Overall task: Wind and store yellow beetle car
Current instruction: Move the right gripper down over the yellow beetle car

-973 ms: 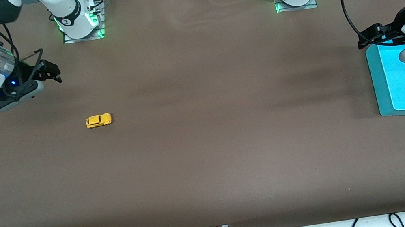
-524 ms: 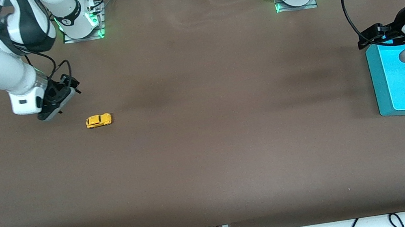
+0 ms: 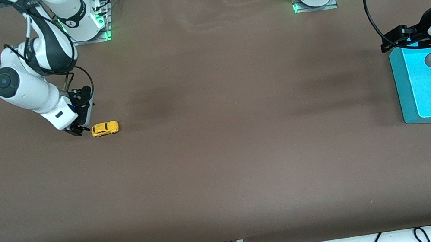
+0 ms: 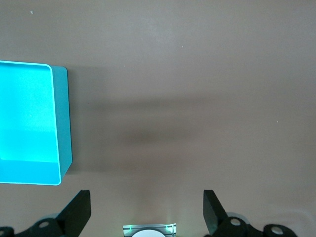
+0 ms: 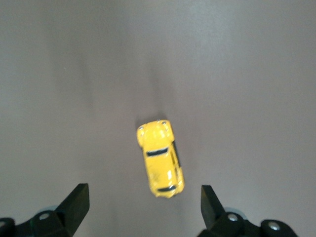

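Observation:
The yellow beetle car [image 3: 104,129] stands on its wheels on the brown table toward the right arm's end. In the right wrist view the car [image 5: 161,158] lies just ahead of the gap between the fingers. My right gripper [image 3: 79,130] is open and empty, still well above the table and coming down toward the car, apart from it; it also shows in the right wrist view [image 5: 143,205]. My left gripper [image 3: 396,38] is open and empty, waiting over the teal tray's rim; its fingertips [image 4: 79,210] show in the left wrist view.
A teal tray [image 3: 406,97] lies at the left arm's end of the table, empty inside; it also shows in the left wrist view [image 4: 61,123]. Both arm bases stand along the table's edge farthest from the front camera. Cables hang below the nearest edge.
My right arm has swung in from the table's end and is coming down toward the car. The car, the tray and my left arm have not moved.

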Controlling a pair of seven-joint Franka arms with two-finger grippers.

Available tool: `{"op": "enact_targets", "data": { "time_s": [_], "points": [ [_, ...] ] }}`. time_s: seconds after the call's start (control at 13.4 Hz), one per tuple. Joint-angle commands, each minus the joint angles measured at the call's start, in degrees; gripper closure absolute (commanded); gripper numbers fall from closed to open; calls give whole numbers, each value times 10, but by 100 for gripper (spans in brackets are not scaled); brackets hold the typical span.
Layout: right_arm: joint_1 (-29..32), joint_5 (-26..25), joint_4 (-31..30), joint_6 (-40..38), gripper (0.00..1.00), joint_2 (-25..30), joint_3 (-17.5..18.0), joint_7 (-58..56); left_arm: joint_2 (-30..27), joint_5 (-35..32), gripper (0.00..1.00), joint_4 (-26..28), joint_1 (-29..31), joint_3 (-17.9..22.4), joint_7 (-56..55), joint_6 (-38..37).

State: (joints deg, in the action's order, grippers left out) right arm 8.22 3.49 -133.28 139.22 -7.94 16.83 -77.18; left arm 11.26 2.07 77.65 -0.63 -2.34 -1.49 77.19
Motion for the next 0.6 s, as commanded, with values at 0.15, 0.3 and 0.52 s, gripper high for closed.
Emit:
{"op": "enact_targets", "data": {
  "time_s": [0.15, 0.3, 0.52],
  "points": [
    [6, 0, 0, 95, 0, -80, 3, -100, 4, -6, 0, -11, 1, -1, -1, 0],
    [7, 1, -7, 121, 0, -97, 3, -123, 4, -6, 0, -11, 1, -1, -1, 0],
    [14, 1, -20, 128, 1, -93, 3, -126, 4, -6, 0, -11, 1, -1, -1, 0]
  ]
}}
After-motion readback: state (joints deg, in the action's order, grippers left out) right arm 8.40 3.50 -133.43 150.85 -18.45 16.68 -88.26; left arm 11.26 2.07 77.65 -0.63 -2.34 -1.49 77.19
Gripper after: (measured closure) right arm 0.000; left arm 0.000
